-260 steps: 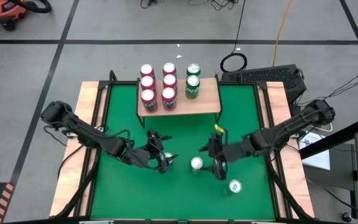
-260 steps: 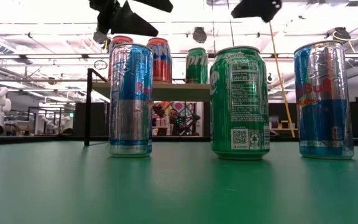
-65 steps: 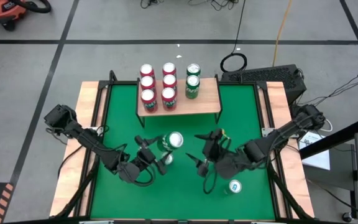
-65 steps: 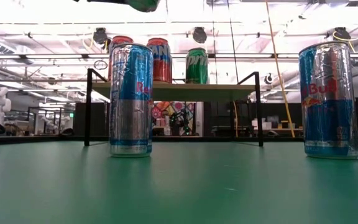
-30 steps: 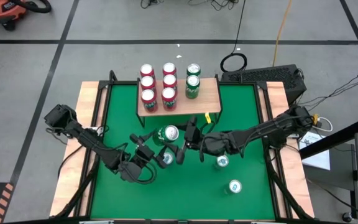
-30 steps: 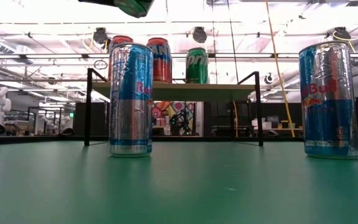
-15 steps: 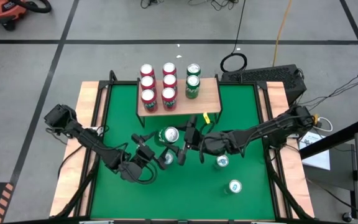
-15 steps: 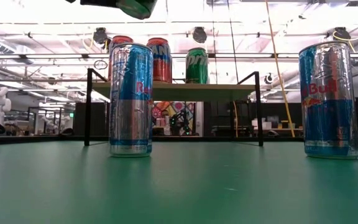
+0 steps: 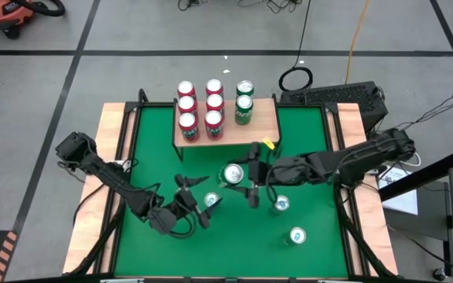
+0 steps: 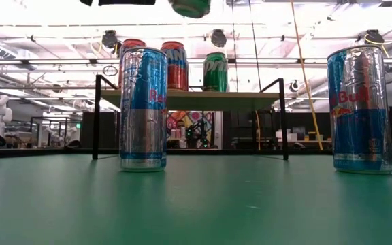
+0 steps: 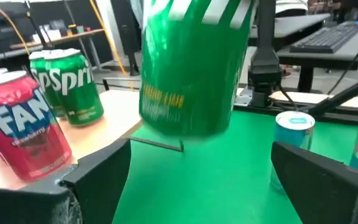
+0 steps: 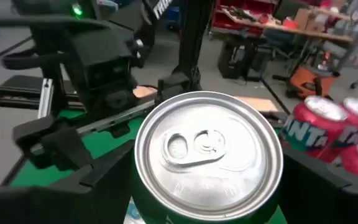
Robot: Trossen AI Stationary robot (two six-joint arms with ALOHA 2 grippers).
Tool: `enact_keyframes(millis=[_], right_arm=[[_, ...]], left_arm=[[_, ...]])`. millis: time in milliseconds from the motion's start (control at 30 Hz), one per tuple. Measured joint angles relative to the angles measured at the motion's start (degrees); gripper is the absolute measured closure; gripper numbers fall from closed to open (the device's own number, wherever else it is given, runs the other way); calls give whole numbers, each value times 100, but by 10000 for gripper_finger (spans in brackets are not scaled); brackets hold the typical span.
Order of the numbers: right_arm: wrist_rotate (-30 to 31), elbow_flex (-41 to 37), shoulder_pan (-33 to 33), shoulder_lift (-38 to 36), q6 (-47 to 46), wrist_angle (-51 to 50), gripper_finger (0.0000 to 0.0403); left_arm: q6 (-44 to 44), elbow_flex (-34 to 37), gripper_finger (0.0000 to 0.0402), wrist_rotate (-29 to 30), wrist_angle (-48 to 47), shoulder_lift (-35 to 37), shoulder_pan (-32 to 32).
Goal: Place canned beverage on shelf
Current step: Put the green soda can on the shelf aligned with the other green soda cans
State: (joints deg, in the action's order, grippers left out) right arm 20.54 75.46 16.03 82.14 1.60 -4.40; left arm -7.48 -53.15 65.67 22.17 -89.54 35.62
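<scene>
The shelf (image 9: pixel 226 124) is standing at the far edge of the green table (image 9: pixel 305 141), carrying six red cans (image 9: pixel 199 106) in two rows and two green cans (image 9: pixel 244 102) beside them.

In front of the shelf, near the middle of the table, the right gripper (image 9: pixel 242 181) is holding a green can (image 9: pixel 233 174) up in the air, its fingers closed on the can's sides. The right wrist view is showing the can's silver lid (image 12: pixel 208 151) filling the space between that gripper's fingers, with the red cans of the shelf just beyond. In the low view the bottom of the lifted can (image 10: pixel 190 7) is hanging well above the level of the shelf board (image 10: pixel 196 99).

The left gripper (image 9: pixel 193 201) is sitting higher than the shelf board and to its left front, with its fingers (image 11: pixel 316 171) spread wide and gripping nothing; the green can is apart from them in the left wrist view (image 11: pixel 194 68).

Three slim silver-and-blue cans are standing on the table in front of the shelf: one beside the left gripper (image 9: pixel 211 200), one under the right arm (image 9: pixel 281 204), and one nearest the front edge (image 9: pixel 297 235).
</scene>
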Motion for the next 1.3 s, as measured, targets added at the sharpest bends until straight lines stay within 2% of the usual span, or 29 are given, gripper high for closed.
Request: enact_keyframes(millis=[100,167,300,533,633,833,933,1067,1300], right_arm=[[-377,0,-20,-272,430,-343,101],[-835,0,-40,-436,862,-675,100],[-1522,0,-134,-666,1125,-1061,99],[-2348,2,-325,-612,1389,-1362,97],[-2384,2,-335,-536,1467,-1374,97],[-2392,2,-383,-409,1711,-1419,97],[-2629,2,-427,-408,1746,-1441,97],[-3067,2,-527,-403,1755,-1377,97],[-3219,2,-592,-402,1731,-1243,97]], left_arm=[[-123,0,20,-26,-7,0,-35],[-125,0,20,-129,6,0,-49],[-117,0,19,-570,199,0,-138],[-83,0,19,-1982,444,-2,-691],[-23,0,19,-2507,498,-7,-903],[596,3,19,-3136,1245,-227,-1112],[684,4,19,-3531,1423,-332,-1222],[667,4,25,-3656,1443,-426,-1324],[691,4,67,-3849,1447,-424,-1360]])
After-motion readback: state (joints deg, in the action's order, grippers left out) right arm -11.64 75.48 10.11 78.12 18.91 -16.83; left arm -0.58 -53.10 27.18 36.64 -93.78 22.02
